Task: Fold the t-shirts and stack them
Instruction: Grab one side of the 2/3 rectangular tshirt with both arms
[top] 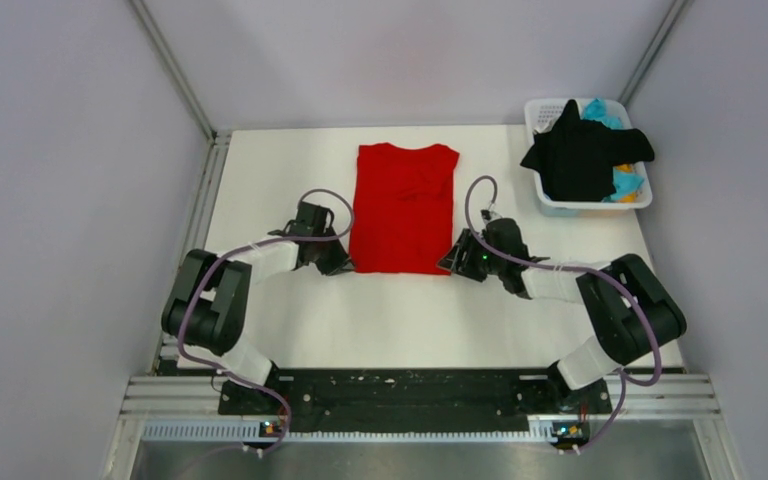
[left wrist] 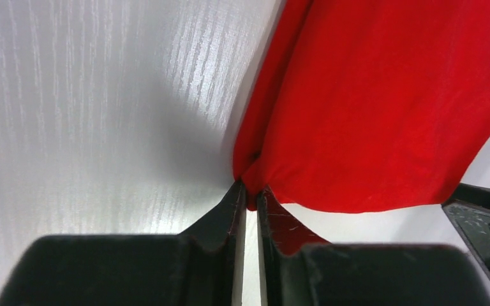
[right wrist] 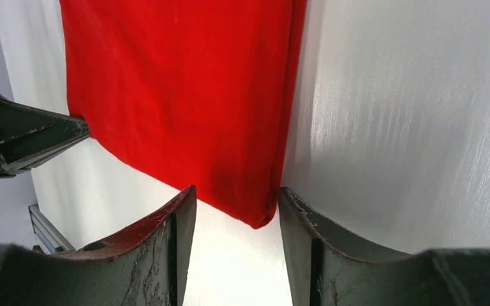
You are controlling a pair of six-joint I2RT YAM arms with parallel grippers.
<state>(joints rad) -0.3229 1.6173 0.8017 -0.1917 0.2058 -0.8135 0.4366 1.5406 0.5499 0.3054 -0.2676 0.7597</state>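
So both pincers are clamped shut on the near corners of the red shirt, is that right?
Not quite: only the left pincer is clamped on its corner of the red shirt. The right wrist view shows the right pincer open, straddling the other near corner.

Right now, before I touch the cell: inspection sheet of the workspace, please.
Surface: white table, with one shirt lying on its middle.
Job's things: bright red cloth t-shirt, folded into a rectangle and lying flat; black cloth t-shirt draped over the basket, with cyan cloth beside it.
Clutter: white plastic basket at the far right corner; nothing else seen.
Grippers: left pincer shut on the red shirt's near left corner; right pincer open, straddling the near right corner.
Cables: purple-grey cables loop above both wrists.
Surroundings: pale grey walls; aluminium rails at the near edge.
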